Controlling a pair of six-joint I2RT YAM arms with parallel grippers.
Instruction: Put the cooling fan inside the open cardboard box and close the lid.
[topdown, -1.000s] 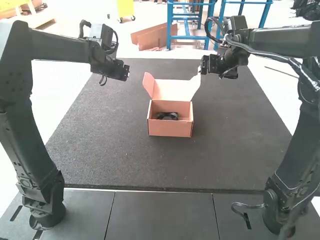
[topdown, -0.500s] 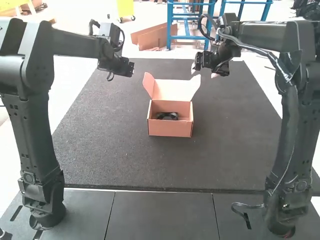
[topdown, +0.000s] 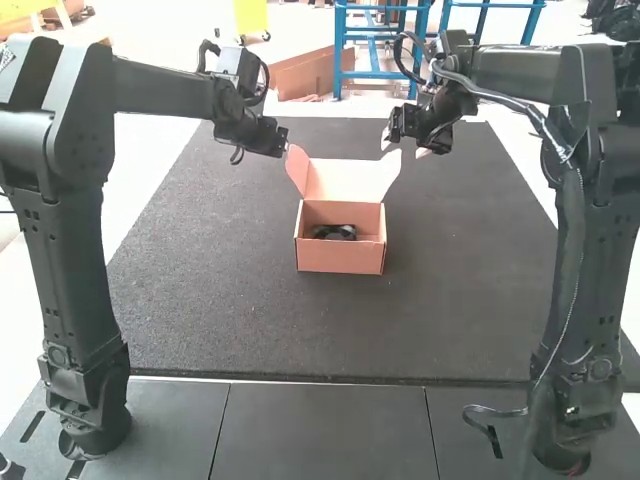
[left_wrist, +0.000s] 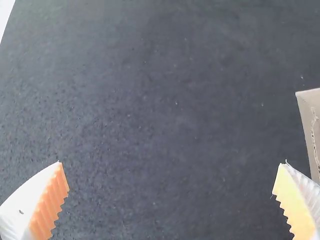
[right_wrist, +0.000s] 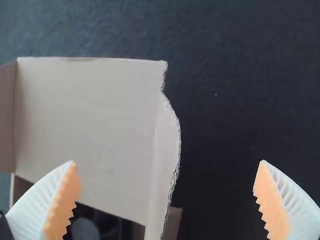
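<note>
A small cardboard box (topdown: 340, 238) stands open in the middle of the dark mat, its lid (topdown: 345, 175) raised at the back. The black cooling fan (topdown: 333, 231) lies inside it. My left gripper (topdown: 268, 140) hovers open just beyond the lid's left flap; its wrist view shows mat and one cardboard edge (left_wrist: 311, 125). My right gripper (topdown: 420, 130) hovers open above the lid's right corner. Its wrist view looks down on the pale lid (right_wrist: 95, 135), with a dark part of the fan (right_wrist: 85, 231) below.
The black mat (topdown: 200, 270) covers most of the table, with a pale floor beyond its edges. Both arm bases stand at the near corners. Bare mat surrounds the box on all sides.
The left gripper has moved right and toward the lid's left flap. The right gripper has shifted slightly left and back, settling above the lid's right corner. The box has not moved.
</note>
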